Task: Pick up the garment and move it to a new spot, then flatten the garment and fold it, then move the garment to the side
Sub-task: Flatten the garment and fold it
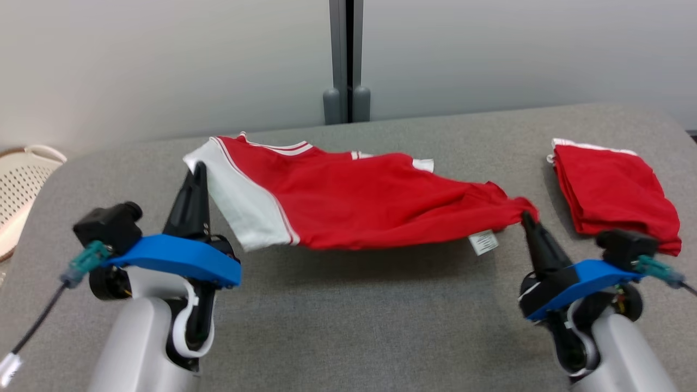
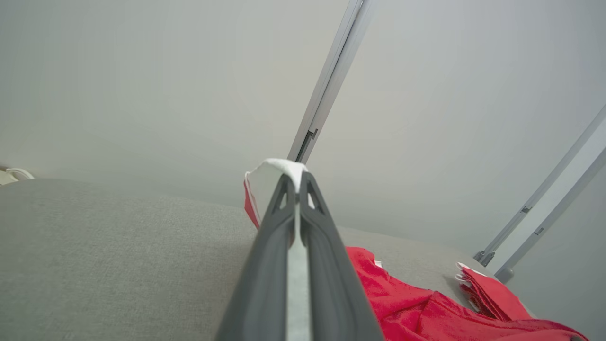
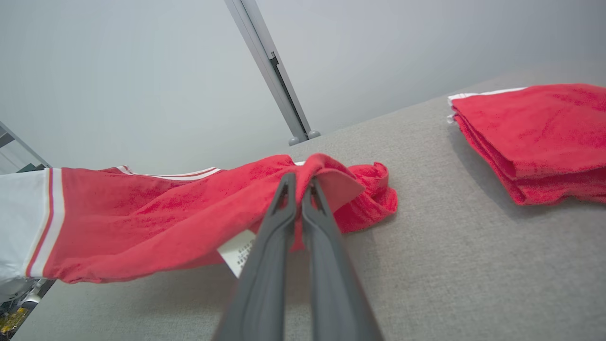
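A red garment (image 1: 370, 201) with a white sleeve and white stripes hangs stretched between both grippers, its front edge lifted above the grey table (image 1: 348, 326). My left gripper (image 1: 197, 170) is shut on the white sleeve end (image 2: 272, 173). On the other side, my right gripper (image 1: 526, 216) is shut on the red hem corner (image 3: 322, 170). A white care label (image 1: 483, 242) dangles near the right gripper. The garment's far edge is in the air above the table.
A folded stack of red garments (image 1: 612, 190) lies at the table's right side, close to my right arm. A pale wicker basket (image 1: 22, 179) stands off the left edge. A grey wall with a metal post (image 1: 346, 60) runs behind the table.
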Robot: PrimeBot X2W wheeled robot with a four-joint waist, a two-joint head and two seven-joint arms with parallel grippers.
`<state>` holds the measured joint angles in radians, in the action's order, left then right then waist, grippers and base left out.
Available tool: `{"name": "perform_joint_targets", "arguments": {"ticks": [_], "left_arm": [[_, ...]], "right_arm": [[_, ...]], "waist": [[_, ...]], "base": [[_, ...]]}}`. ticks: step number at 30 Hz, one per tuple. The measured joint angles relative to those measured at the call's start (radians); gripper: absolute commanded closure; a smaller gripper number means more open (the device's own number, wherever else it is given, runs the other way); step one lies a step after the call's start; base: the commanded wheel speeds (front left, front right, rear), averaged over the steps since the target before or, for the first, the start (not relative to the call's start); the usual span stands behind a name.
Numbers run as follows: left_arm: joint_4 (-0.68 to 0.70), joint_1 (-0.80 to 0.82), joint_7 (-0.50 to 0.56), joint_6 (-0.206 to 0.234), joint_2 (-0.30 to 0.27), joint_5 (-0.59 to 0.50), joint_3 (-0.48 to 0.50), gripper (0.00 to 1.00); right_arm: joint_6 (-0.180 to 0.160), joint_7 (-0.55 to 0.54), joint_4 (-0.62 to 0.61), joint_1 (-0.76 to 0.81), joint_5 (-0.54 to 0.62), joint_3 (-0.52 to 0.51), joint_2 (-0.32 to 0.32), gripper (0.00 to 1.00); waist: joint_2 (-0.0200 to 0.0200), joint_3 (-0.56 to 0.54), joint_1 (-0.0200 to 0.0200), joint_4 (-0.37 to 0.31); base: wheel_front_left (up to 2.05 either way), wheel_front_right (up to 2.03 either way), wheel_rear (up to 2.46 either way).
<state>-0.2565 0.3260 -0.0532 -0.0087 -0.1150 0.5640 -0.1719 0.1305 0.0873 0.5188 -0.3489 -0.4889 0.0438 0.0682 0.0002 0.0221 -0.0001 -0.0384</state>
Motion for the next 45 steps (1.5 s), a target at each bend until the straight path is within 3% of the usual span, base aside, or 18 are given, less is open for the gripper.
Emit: {"name": "perform_joint_targets", "arguments": {"ticks": [8, 16, 21, 25, 29, 33, 38, 42, 45], "left_arm": [[0.352, 0.025, 0.058, 0.018, -0.031, 0.049, 0.049, 1.00], [0.689, 0.149, 0.173, 0.053, -0.087, 0.061, 0.081, 1.00], [0.777, 0.238, 0.267, 0.071, -0.116, 0.080, 0.086, 1.00], [0.765, 0.285, 0.317, 0.076, -0.139, 0.076, 0.074, 1.00], [0.691, 0.357, 0.338, 0.072, -0.143, 0.070, 0.054, 1.00], [0.533, 0.496, 0.341, 0.058, -0.157, 0.039, 0.040, 1.00], [0.256, 0.776, 0.290, 0.062, -0.165, -0.043, 0.040, 1.00], [0.049, 1.010, 0.205, 0.072, -0.168, -0.104, 0.046, 1.00], [-0.085, 1.123, 0.101, 0.070, -0.159, -0.143, 0.035, 1.00]], "right_arm": [[0.000, -0.129, -0.418, 0.079, -0.066, -0.078, 0.072, 1.00], [0.000, -0.331, -0.855, 0.117, -0.121, -0.207, 0.068, 1.00], [0.000, -0.442, -1.044, 0.121, -0.123, -0.284, 0.050, 1.00], [0.000, -0.507, -1.105, 0.113, -0.128, -0.317, 0.031, 1.00], [0.000, -0.540, -1.064, 0.054, -0.129, -0.309, 0.017, 1.00], [0.000, -0.534, -0.930, -0.105, -0.117, -0.275, 0.010, 1.00], [0.000, -0.446, -0.637, -0.470, -0.030, -0.224, 0.017, 1.00], [0.000, -0.286, -0.356, -0.793, 0.090, -0.171, 0.012, 1.00], [0.000, -0.179, -0.163, -0.942, 0.166, -0.135, 0.005, 1.00]], "waist": [[0.0000, -0.063, 0.0000, -0.011], [-0.0001, -0.073, 0.0000, -0.022], [-0.0002, -0.057, -0.0001, -0.029], [-0.0002, -0.023, -0.0001, -0.040], [-0.0002, 0.050, 0.0002, -0.057], [-0.0001, 0.143, 0.0004, -0.071], [0.0000, 0.260, 0.0005, -0.078], [0.0003, 0.344, 0.0009, -0.084], [0.0002, 0.383, 0.0005, -0.071]], "base": [[0.00, 0.00, 0.00], [0.00, 0.00, 0.00], [0.00, 0.00, 0.00], [0.00, 0.00, 0.00], [0.00, 0.00, 0.00], [0.00, 0.00, 0.00], [0.00, 0.00, 0.00], [0.00, 0.00, 0.00], [0.00, 0.00, 0.00]]}}
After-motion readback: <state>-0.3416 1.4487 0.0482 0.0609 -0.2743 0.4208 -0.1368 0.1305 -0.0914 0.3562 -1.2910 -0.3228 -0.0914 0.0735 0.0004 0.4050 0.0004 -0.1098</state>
